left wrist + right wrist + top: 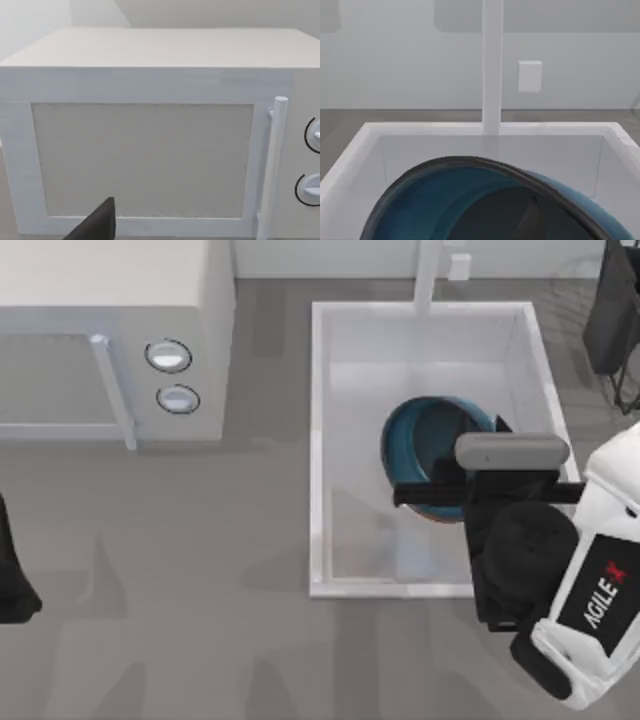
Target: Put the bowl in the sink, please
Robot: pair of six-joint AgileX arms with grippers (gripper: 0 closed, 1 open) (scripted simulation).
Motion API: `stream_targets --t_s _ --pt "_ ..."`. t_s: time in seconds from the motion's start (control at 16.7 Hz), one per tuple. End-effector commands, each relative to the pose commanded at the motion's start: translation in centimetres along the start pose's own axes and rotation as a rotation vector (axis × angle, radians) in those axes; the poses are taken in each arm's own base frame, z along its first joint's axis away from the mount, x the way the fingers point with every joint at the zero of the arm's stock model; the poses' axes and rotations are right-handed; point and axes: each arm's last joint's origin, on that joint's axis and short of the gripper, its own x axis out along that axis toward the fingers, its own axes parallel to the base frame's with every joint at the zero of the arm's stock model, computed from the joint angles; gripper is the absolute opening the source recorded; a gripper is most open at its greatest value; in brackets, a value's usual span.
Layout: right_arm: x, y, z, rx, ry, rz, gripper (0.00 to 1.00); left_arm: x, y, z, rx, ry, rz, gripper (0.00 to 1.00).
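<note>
The sink (322,450) sits at the right half of the table, a white rectangular basin with a raised rim and a white faucet (428,275) rising from the middle of its far edge. Inside it is the bowl (425,445), glossy teal-blue within, placed toward the right side of the basin and about halfway between the far and near walls. The bowl is tilted rather than flat: in the right wrist view its rim (485,162) arches up toward the faucet post (492,65), with the blue inside facing the camera and the basin's far wall (420,150) behind it. No other thing can be seen in the basin, and the bowl itself looks empty.

The right gripper (470,490) reaches over the sink's right rim and is at the near side of the bowl, its dark crossbar lying across the bowl's edge. Whether its fingers are closed on the bowl or parted cannot be told.

The left arm (12,570) is parked at the far left edge of the table, well apart from the sink. Its camera faces the microwave (145,155), whose door is closed, with a white handle (272,165) and two round knobs (168,355) beside it.
</note>
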Motion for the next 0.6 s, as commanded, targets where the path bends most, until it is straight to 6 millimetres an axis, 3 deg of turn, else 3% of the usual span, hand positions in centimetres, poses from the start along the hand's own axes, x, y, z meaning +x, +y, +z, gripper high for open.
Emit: stream_targets --t_s 0.24,0.6 --pt "0.0 0.0 0.0 0.0 0.0 0.0 0.98 0.0 0.0 0.0 0.0 0.0 0.0 1.0" --pt "0.0 0.0 0.0 0.0 0.0 0.0 1.0 0.0 0.0 0.0 0.0 0.0 0.0 1.0"
